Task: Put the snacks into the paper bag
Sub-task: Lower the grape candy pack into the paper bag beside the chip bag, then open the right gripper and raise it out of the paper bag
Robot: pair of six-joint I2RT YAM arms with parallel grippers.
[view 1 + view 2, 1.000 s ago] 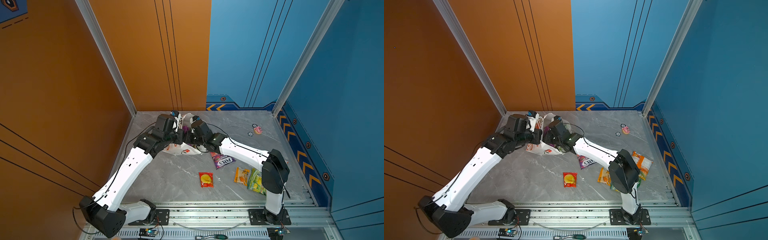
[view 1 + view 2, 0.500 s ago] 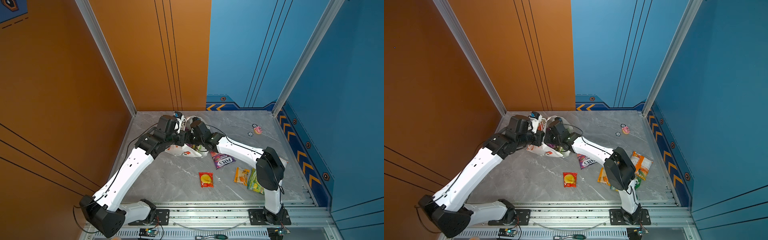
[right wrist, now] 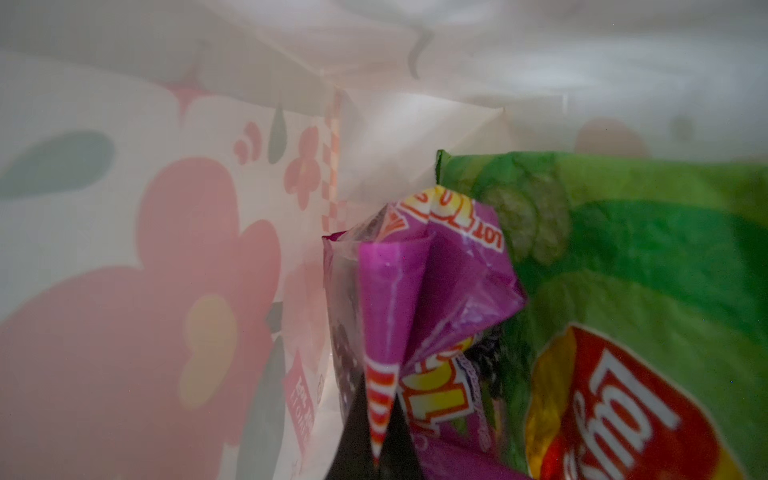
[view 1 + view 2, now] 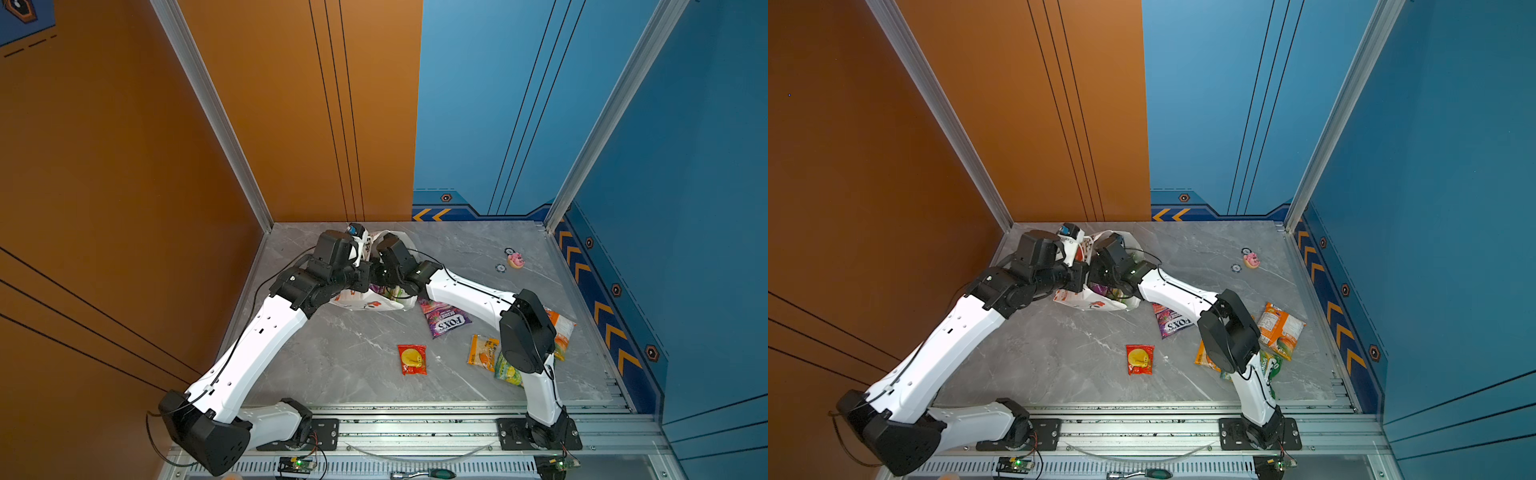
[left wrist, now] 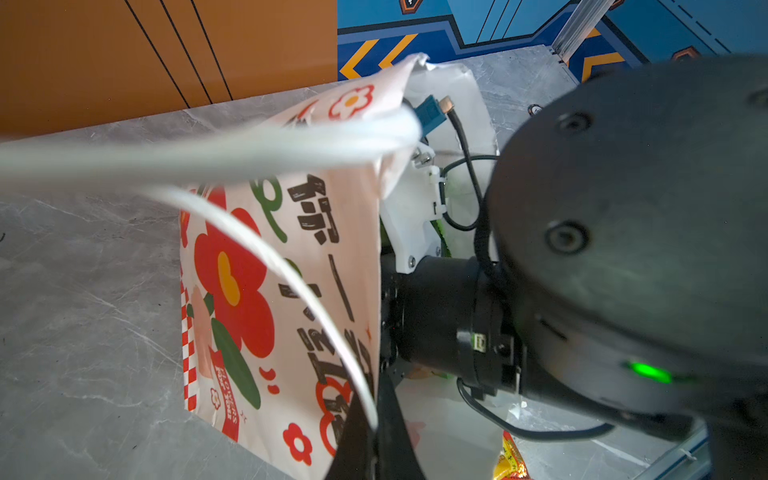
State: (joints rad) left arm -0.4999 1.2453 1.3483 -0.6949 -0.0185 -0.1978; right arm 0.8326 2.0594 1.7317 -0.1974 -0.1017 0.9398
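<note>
Left wrist view: your left tool (image 5: 376, 432) is closed on the white cord handle (image 5: 249, 145) of the bag (image 5: 249, 316). In both top views you find the bag at the back left of the bench (image 4: 353, 365), between the two wrists. Your right tool (image 3: 379, 415) is inside it, pinched shut on a corner of a purple packet (image 3: 419, 291). A Lay's packet (image 3: 644, 249) lies just beside that, also in the bag. Outside on the bench, left to right in a top view, you have a red packet (image 4: 412, 359), the Fox's packet (image 4: 446, 321) just beside the right arm, an orange packet (image 4: 482, 351), a green-yellow packet (image 4: 508, 369) partly hidden by that arm, and a second orange packet (image 4: 1281, 328). Well behind them sits a pink toy (image 4: 516, 260).
</note>
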